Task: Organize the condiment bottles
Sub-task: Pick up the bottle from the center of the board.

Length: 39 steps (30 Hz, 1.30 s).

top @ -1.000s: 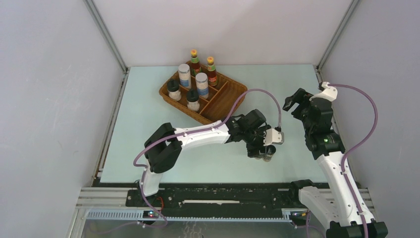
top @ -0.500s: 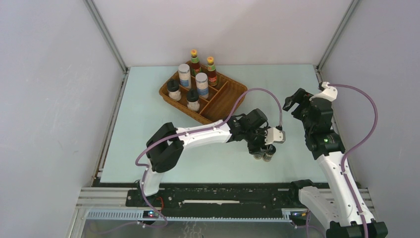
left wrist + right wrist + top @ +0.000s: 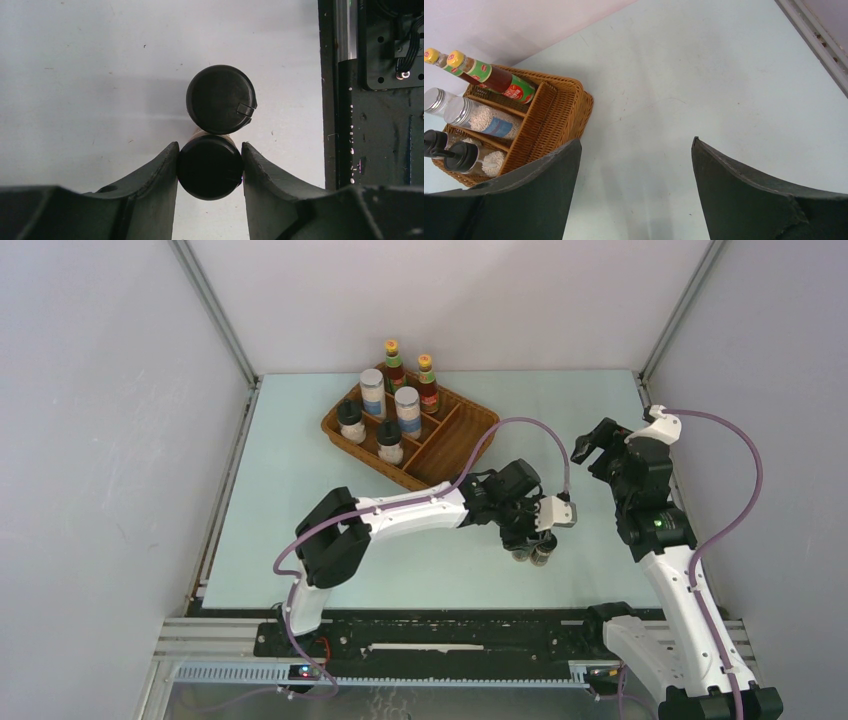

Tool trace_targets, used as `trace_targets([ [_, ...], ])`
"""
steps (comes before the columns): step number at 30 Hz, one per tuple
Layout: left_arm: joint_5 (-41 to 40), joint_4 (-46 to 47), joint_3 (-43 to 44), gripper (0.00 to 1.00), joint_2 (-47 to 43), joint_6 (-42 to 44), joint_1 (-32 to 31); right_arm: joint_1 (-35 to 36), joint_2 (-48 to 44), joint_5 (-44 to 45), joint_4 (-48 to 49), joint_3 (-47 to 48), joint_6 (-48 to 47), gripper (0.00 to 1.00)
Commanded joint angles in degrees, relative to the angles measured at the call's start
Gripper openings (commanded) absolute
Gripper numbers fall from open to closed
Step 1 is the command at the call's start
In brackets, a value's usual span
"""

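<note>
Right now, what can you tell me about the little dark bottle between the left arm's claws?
The gripped vial is seen from straight above: a round, matt black cap, with a tan sliver showing between it and the second vial, which it touches. It stands upright on the pale table. The left end effector presses its dark fingers to the cap on both sides.

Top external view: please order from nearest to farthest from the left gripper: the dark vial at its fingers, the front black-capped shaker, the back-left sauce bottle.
1. The dark vial, between the fingers of the left gripper, near right.
2. The front black-capped shaker, in the wicker tray, near side.
3. The back-left sauce bottle, at the tray's far corner.
</note>
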Motion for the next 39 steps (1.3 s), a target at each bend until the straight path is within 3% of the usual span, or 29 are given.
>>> trace_targets([
  [1, -2.31, -0.34, 3.92, 0.02, 0.53, -1.94, -0.24, -0.46, -0.51, -0.05, 2.37, -0.17, 0.44, 0.89],
  [14, -4.32, -4.81, 6.43, 0.0, 1.08, -5.41, -0.24, -0.39, -0.59, -0.4, 2.37, -0.19, 0.72, 0.89],
  [39, -15.12, -10.5, 4.28, 0.0, -8.21, -4.68, 0.22, 0.74, -0.96, -0.16, 2.01, -0.17, 0.67, 0.89],
])
